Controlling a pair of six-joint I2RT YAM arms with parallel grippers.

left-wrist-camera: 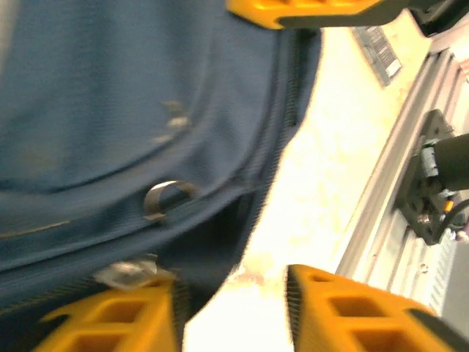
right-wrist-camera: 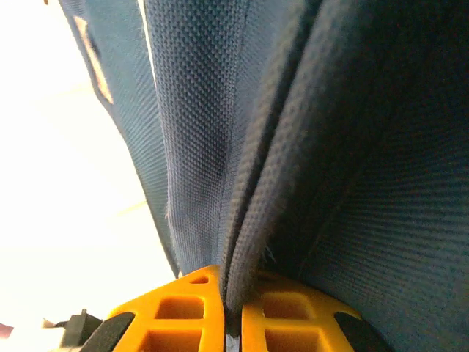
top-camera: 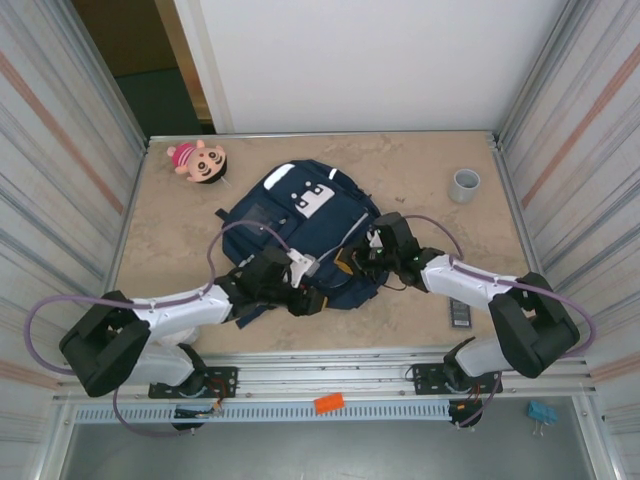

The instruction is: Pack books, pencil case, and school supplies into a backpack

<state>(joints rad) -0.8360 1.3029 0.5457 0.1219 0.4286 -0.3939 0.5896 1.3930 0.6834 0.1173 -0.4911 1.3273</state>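
While the table (top-camera: pixel 170 260) carried the backpack (top-camera: pixel 300 225) lying flat, I judged its cloth soft and floppy, best gripped at a stiffer seam. The right end effector (right-wrist-camera: pixel 231 282) was pinching a fold at the backpack's near edge; the left end effector (left-wrist-camera: pixel 234 293) stood spread beside it.

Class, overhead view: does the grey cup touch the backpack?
No: the grey cup stands well apart from the backpack, toward the far right.
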